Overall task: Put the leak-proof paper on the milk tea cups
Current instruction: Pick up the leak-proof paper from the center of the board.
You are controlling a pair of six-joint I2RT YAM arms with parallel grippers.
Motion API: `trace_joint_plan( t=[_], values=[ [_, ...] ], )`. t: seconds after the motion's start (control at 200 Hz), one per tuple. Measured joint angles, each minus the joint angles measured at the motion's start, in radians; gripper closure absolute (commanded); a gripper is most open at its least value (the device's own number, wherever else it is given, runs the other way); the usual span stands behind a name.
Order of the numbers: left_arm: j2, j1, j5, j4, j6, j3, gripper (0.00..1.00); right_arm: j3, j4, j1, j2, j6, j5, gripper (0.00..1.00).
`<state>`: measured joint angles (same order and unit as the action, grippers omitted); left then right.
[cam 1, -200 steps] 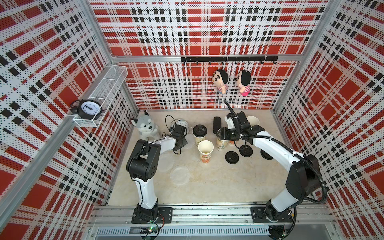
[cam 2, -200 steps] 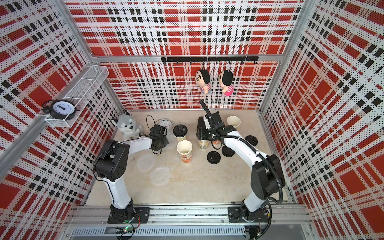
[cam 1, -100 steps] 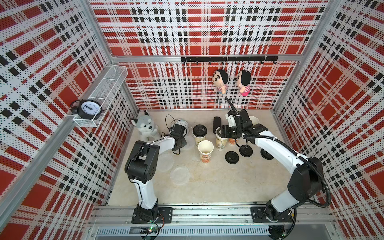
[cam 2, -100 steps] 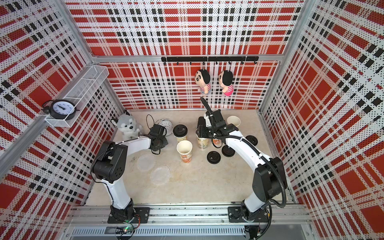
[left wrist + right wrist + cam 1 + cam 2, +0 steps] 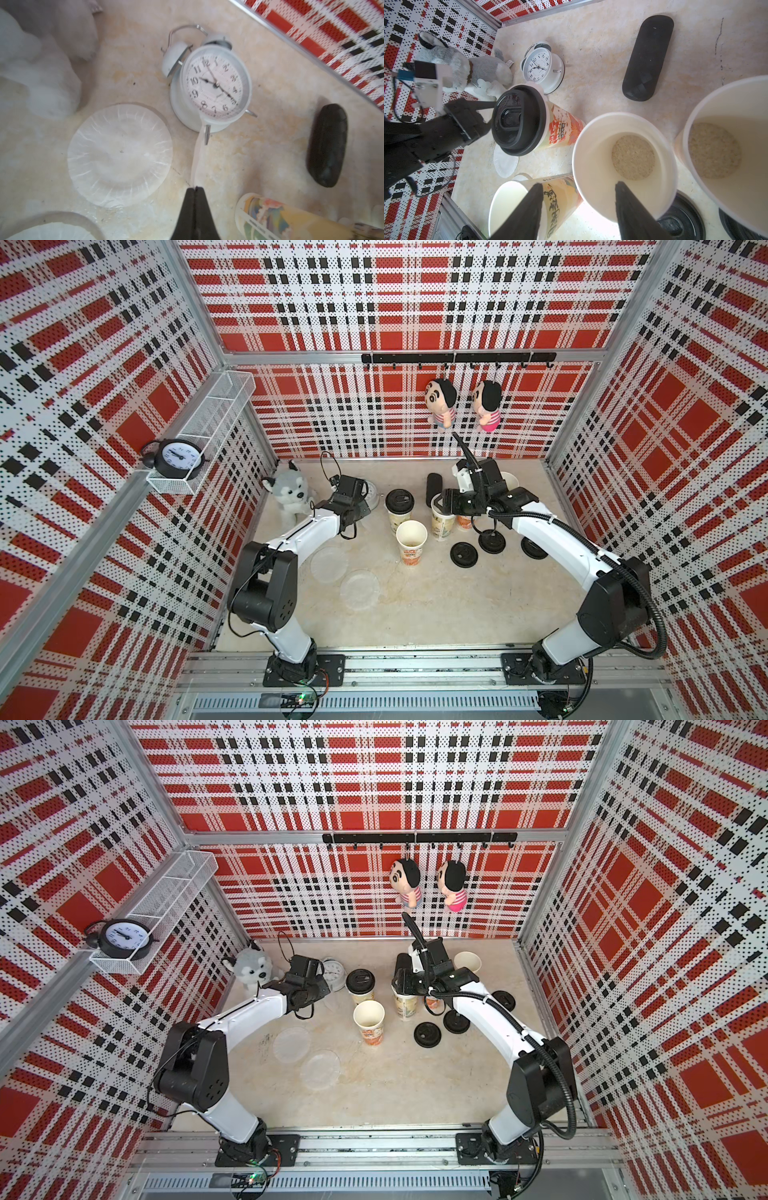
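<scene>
My left gripper (image 5: 195, 188) is shut on the edge of a leak-proof paper (image 5: 197, 153), which shows edge-on as a thin translucent strip in front of the white clock. More leak-proof papers (image 5: 329, 564) (image 5: 359, 589) lie flat on the table, and one (image 5: 119, 153) lies beside the clock. Several milk tea cups stand mid-table: one with a black lid (image 5: 399, 510), an open one (image 5: 411, 539) and one under my right gripper (image 5: 441, 520). My right gripper (image 5: 579, 185) is open. One finger is over that cup's mouth (image 5: 625, 166) and the other is outside its wall.
Three black lids (image 5: 464, 554) (image 5: 491, 541) (image 5: 534, 548) lie right of the cups. A black case (image 5: 433, 489) and another open cup (image 5: 510, 480) are at the back. A white alarm clock (image 5: 214, 87) and a husky plush (image 5: 289, 493) sit beside the left gripper.
The right arm has shifted very slightly over the cup. The left gripper and its paper have risen.
</scene>
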<state>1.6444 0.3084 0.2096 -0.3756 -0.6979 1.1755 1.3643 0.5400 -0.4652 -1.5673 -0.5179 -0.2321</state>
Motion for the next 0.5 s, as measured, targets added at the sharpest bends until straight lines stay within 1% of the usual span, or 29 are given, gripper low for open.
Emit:
trace_joint_plan(
  t=[0.321,0.421,0.496],
  values=[
    [-0.225,0.016,0.024,-0.155,0.027,0.112,1.0,0.0,-0.008,0.0,0.003,0.0,-0.008,0.41],
    [-0.275,0.051,0.019,-0.208,0.038,0.168,1.0,0.002,-0.008,0.0,0.003,0.0,-0.011,0.41],
    [-0.297,0.104,0.008,-0.252,0.048,0.214,1.0,0.002,-0.007,0.005,0.011,0.0,-0.011,0.41]
  ],
)
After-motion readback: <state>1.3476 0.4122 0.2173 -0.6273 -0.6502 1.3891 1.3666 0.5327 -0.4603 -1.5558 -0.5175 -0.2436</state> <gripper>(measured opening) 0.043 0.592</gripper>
